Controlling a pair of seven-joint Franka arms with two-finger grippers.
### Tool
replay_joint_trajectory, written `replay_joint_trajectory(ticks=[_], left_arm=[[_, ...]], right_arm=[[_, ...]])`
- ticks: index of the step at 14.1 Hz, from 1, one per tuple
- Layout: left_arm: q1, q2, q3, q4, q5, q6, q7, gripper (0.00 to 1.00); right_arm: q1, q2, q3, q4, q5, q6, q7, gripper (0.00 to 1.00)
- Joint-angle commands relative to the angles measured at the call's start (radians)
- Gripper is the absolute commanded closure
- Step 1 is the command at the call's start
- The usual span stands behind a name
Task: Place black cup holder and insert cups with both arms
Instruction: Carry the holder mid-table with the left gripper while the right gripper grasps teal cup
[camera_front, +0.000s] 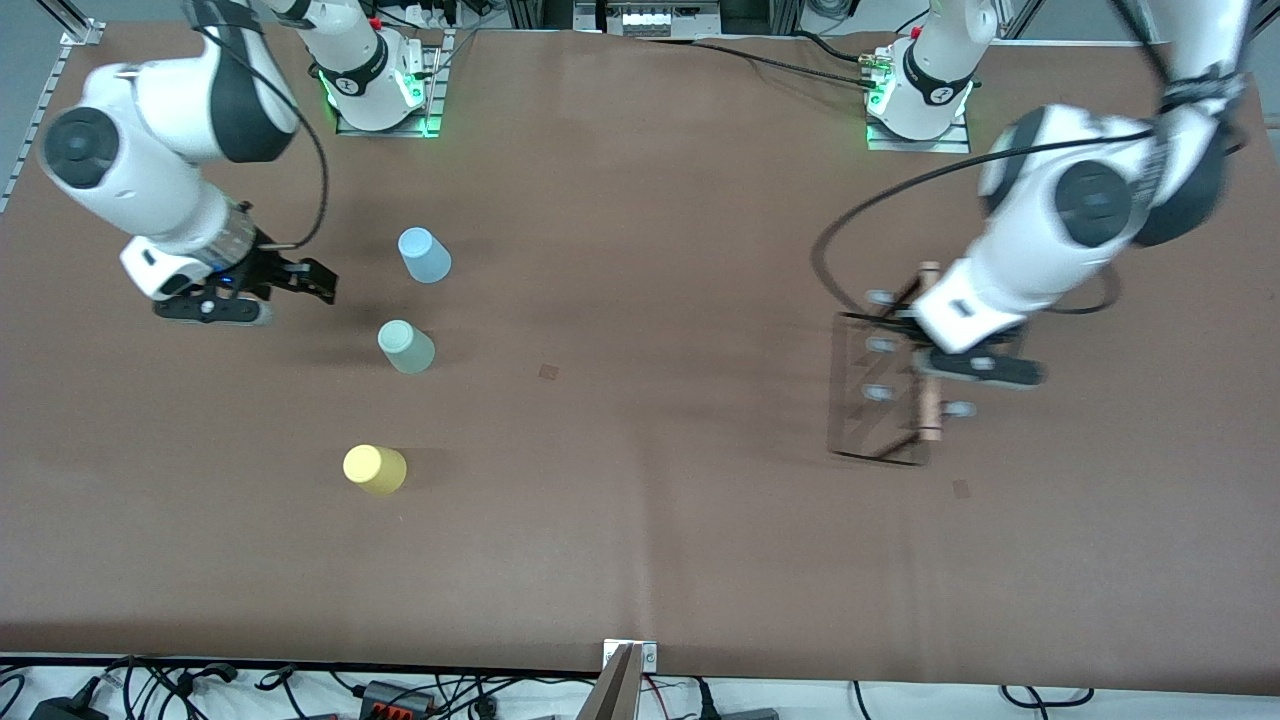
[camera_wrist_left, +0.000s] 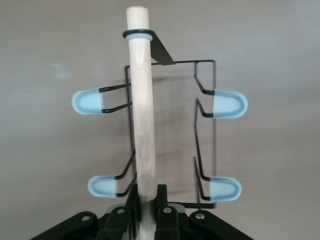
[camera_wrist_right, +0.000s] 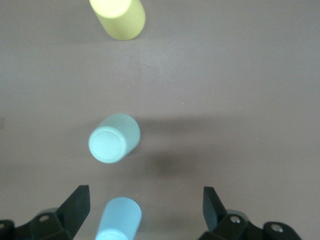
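The right tool (camera_front: 318, 285) hangs with its fingers (camera_wrist_right: 76, 206) spread wide and empty, above the brown tabletop (camera_front: 640, 500) at the right arm's end, beside the cups. In the right wrist view the two fingertips frame the light blue cup and the pale green cup, with bare tabletop showing between the fingertips and the cups.

Three cups stand upside down, bases up, in a loose row toward the right arm's end of the tabletop. The light blue cup (camera_front: 424, 254) is farthest from the front camera. The pale green cup (camera_front: 405, 346) stands nearer to the front camera, apart from the blue one. The yellow cup (camera_front: 374, 468) is nearest to the front camera, well apart from the green one. No cup touches another.

The black cup holder (camera_front: 885, 385) is at the left arm's end of the tabletop. Its black wire frame is under the left arm, and whether its lower edge touches the tabletop cannot be told. Its light wooden rod (camera_wrist_left: 142, 125) runs along the top, with pale blue-grey capped prongs (camera_wrist_left: 229, 104) projecting on both sides; four prongs show in the left wrist view.

The left tool (camera_wrist_left: 147, 210) is closed on the wooden rod, fingers clamped on either side of it near its middle. No cup is on the holder.
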Motion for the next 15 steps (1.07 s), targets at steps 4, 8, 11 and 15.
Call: replay_joint_trajectory(ticks=[4,8,11,15], left_arm=[[-0.238,0.202,-0.017,0.219,0.016,-0.019,-0.386,0.93],[-0.34,0.283,-0.014,0.291,0.048,-0.017,-0.518,0.93],[-0.411,0.326,-0.013,0.317,0.112,-0.017,-0.612,0.93],[-0.445,0.341,-0.016,0.317,0.199,-0.019,-0.695,0.93]], right_arm=[[0.045,0.12,-0.002,-0.01,-0.004,0.183,0.029,0.0],[0.074,0.206,-0.002,-0.011,-0.003,0.277,0.031,0.0],[0.1,0.241,-0.002,-0.013,-0.003,0.314,0.08,0.0],[0.11,0.276,-0.004,-0.018,-0.004,0.34,0.08,0.0]])
